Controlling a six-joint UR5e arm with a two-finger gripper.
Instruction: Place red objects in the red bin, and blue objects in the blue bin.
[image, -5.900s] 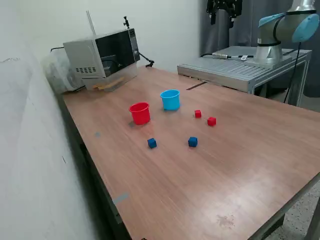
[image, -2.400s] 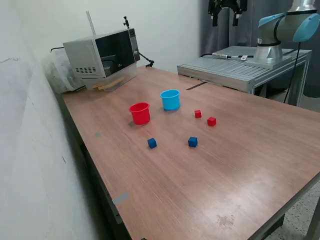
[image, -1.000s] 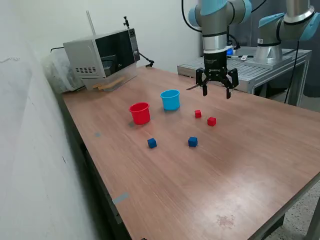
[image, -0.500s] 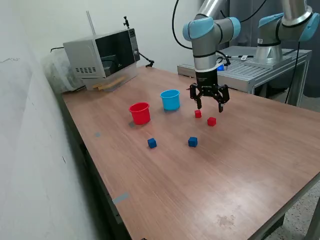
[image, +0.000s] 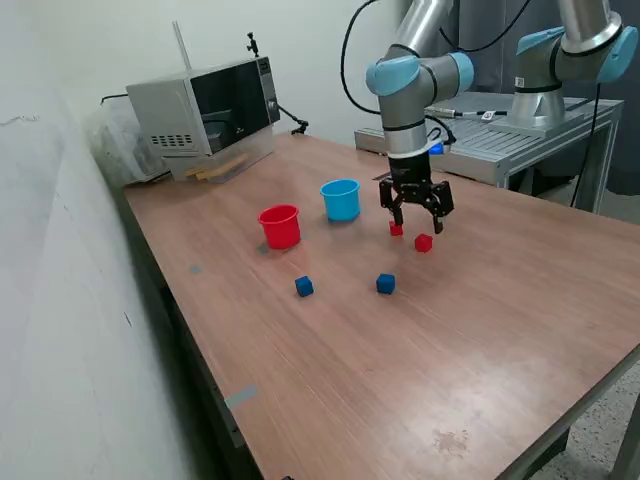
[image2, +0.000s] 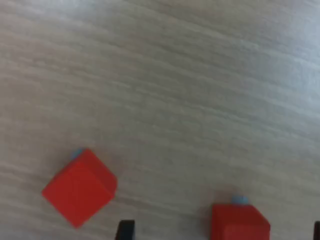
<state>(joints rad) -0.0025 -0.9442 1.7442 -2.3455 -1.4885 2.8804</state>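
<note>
Red is the colour in hand: in the exterior view the jaws (image: 416, 222) hang spread and empty, low over the two red cubes on the bench (image: 480, 320). One red cube (image: 396, 229) lies beside one fingertip, on the side of the cups; the other red cube (image: 423, 243) lies just beside the other fingertip. The red cup (image: 280, 226) and the light blue cup (image: 341, 199) stand well apart from the jaws, beyond the first cube. The two blue cubes (image: 304, 287) (image: 385, 284) lie untouched on the wood, away from the jaws, and no cube shows in either cup.

In the wrist view the wood grain fills the picture. One red cube (image2: 80, 186), turned diagonal, lies outside the dark fingertip (image2: 125, 231) at the edge. The second red cube (image2: 240, 221) sits between the two fingertips, only partly in the picture.

I judge that the step is the approach to the first red cube. The next move calls for going lower with that cube kept centred, closing on its flat sides, and not pushing the neighbour cube.
</note>
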